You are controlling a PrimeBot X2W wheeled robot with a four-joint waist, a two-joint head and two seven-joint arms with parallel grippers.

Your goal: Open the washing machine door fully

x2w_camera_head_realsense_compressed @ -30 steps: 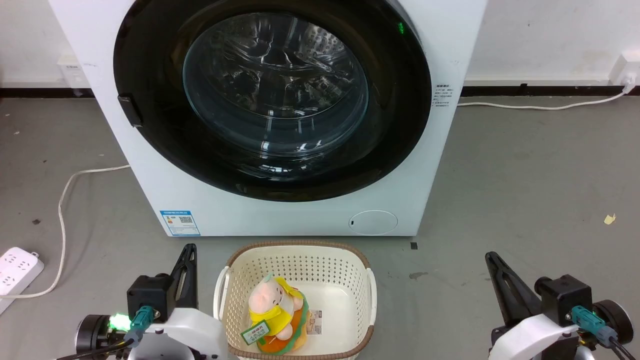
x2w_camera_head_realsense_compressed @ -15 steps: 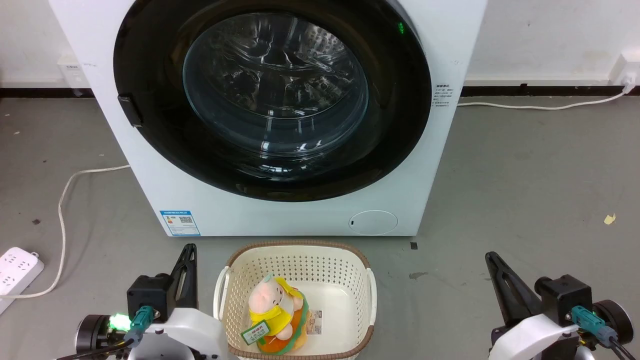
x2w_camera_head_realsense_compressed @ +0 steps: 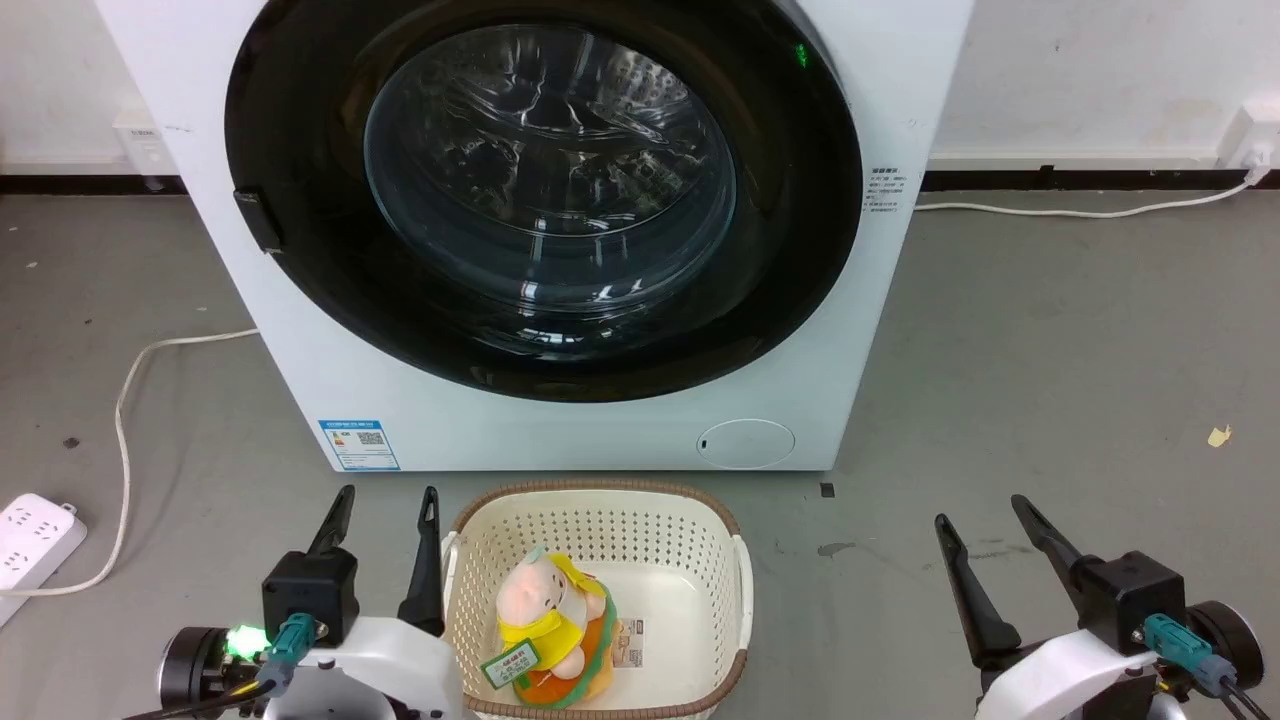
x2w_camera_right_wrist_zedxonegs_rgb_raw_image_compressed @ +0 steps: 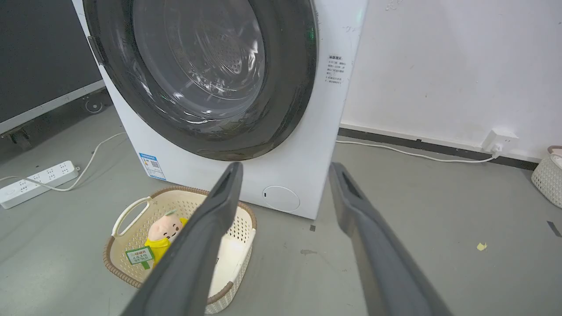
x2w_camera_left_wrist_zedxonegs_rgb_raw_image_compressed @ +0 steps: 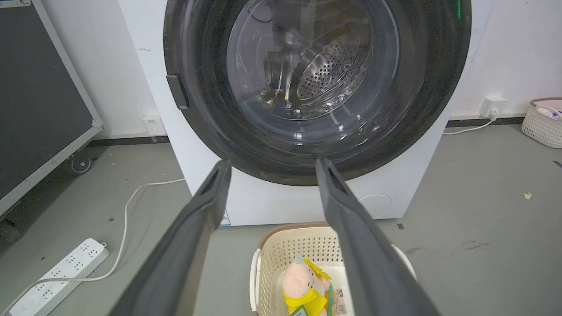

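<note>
The left hand (x2w_camera_head_realsense_compressed: pixel 388 492) and right hand (x2w_camera_head_realsense_compressed: pixel 980 510) have both opened — fingers, shut before, now spread.

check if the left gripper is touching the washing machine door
Apart. Head view: the left gripper sits low beside the basket, with grey floor and the machine's white front between it and the washing machine door.

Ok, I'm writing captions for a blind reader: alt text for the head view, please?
A white washing machine with its round black glass door shut stands on a grey floor. Before it sits a cream basket holding a plush toy, between the open left tool and open right tool.
</note>
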